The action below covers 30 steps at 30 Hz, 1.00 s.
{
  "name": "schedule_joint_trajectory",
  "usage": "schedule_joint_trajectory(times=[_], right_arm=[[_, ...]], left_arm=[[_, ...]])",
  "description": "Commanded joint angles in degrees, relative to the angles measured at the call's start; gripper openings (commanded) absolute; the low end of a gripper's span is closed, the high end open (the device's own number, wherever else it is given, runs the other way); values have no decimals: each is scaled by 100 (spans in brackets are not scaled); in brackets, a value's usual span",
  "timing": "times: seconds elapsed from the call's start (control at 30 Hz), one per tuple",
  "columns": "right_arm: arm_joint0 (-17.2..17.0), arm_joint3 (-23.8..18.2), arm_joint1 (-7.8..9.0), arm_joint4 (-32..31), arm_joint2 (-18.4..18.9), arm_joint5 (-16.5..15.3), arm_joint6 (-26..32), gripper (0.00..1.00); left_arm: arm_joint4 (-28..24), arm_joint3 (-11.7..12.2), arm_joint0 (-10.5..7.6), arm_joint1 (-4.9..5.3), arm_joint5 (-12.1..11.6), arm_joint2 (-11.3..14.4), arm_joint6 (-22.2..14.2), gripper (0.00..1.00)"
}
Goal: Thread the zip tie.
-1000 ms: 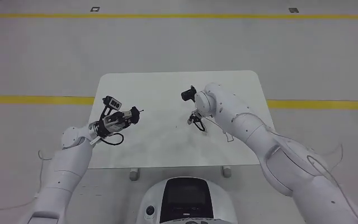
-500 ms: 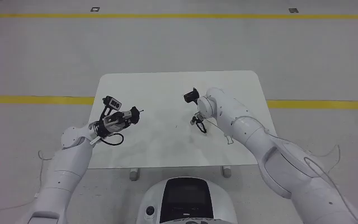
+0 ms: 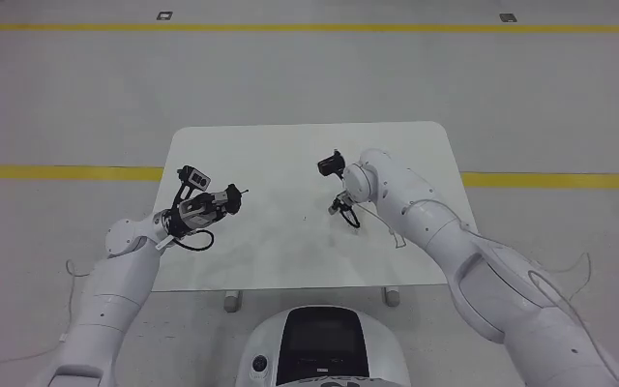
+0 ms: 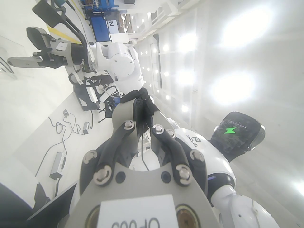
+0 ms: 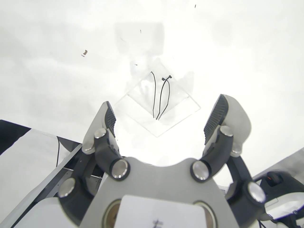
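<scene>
Right wrist view: right hand gapes empty above thin black zip ties; left hand seemingly pinches another zip tie.

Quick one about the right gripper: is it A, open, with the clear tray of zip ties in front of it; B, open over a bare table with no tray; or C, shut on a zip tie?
A: the right gripper has its fingers spread wide with nothing between them, and beyond it the black zip ties lie in the clear tray.
</scene>
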Motion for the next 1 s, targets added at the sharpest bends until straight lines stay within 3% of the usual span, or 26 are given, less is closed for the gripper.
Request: schedule_joint_trajectory(times=[0.0,0.07,0.27,0.57,0.97], right_arm=[[-5,-89,32,-25,65,-1,76,46],[-33,-194,67,-68,126,18,151,40],[-175,-437,149,-189,258,11,288,38],[-296,-476,150,-234,344,-120,391,28],[-303,95,-88,-196,244,-342,35,22]], left_arm=[[0,0,0,0,0,0,0,0],[0,0,0,0,0,0,0,0],[0,0,0,0,0,0,0,0],[0,0,0,0,0,0,0,0],[0,0,0,0,0,0,0,0]])
